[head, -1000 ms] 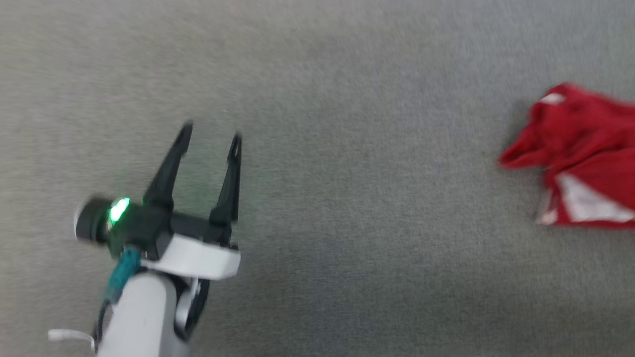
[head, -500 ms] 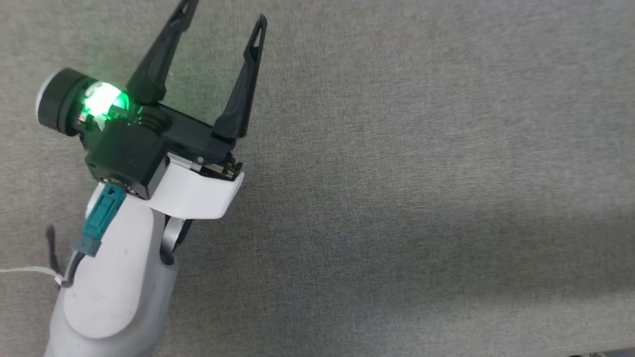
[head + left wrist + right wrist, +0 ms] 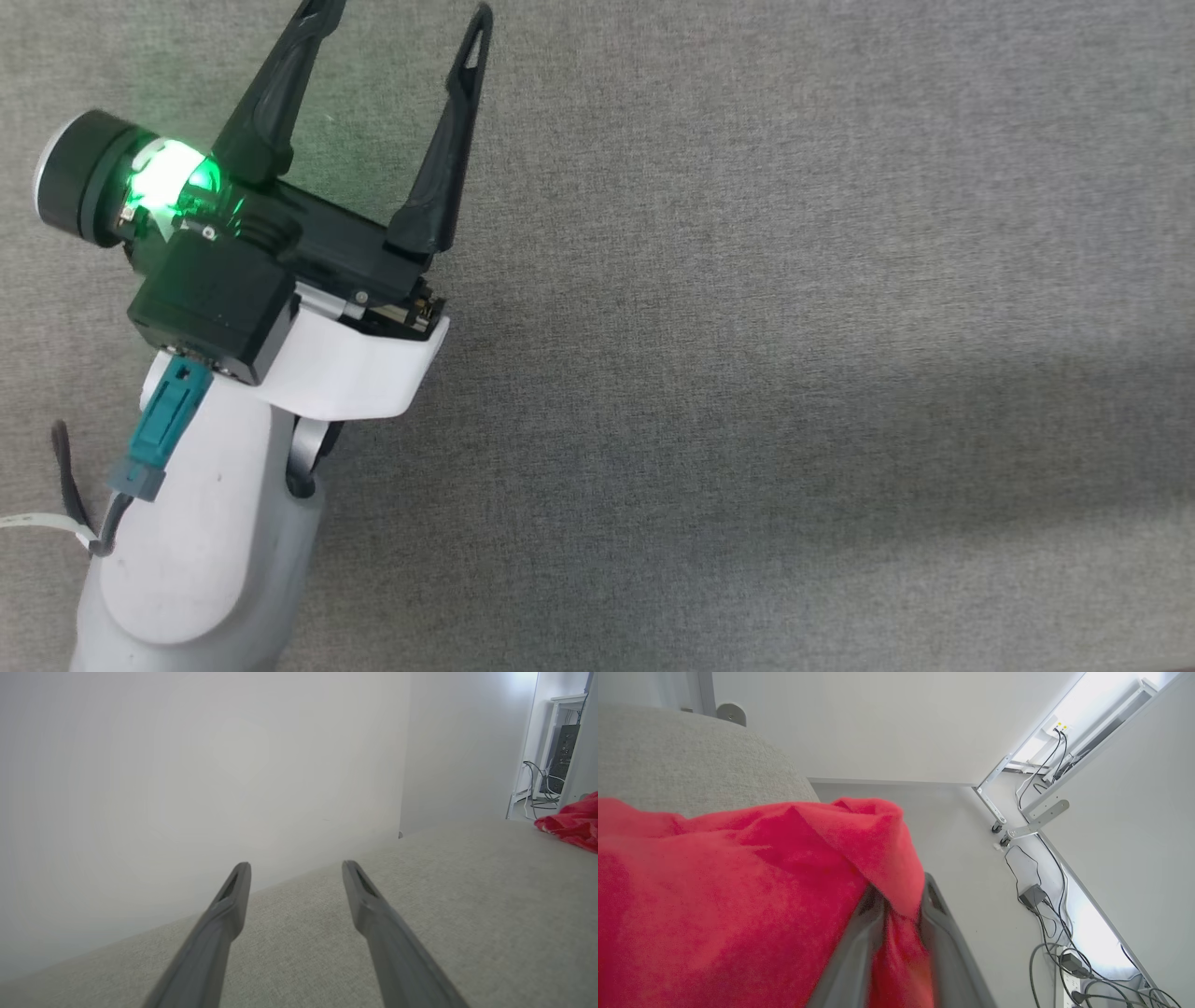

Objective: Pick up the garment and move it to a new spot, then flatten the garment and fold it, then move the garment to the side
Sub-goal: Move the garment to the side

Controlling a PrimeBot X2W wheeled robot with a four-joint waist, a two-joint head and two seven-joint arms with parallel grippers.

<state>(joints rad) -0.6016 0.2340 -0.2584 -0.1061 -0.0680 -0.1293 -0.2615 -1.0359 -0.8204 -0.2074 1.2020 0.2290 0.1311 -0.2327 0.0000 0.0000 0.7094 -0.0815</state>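
One fold of garment (image 3: 738, 882) being pinched in nearly closed right gripper (image 3: 902, 893) for relocation; left gripper (image 3: 295, 868) being held wide open, empty, above bench (image 3: 794, 327).

Pale grey rounded plastic forearm (image 3: 201, 551); white curved bracket (image 3: 359, 369); black boxy wrist block (image 3: 210, 313) bearing a black cylinder (image 3: 79, 182) (ringed in green light); teal cable plug (image 3: 163, 425); left gripper (image 3: 401, 9) of two long black tapered fingers (image 3: 439, 177).

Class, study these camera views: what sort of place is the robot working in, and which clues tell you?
Probably an indoor lab or test room: a grey fabric-covered work surface, bare white walls, and loose cables with a power adapter on the floor.
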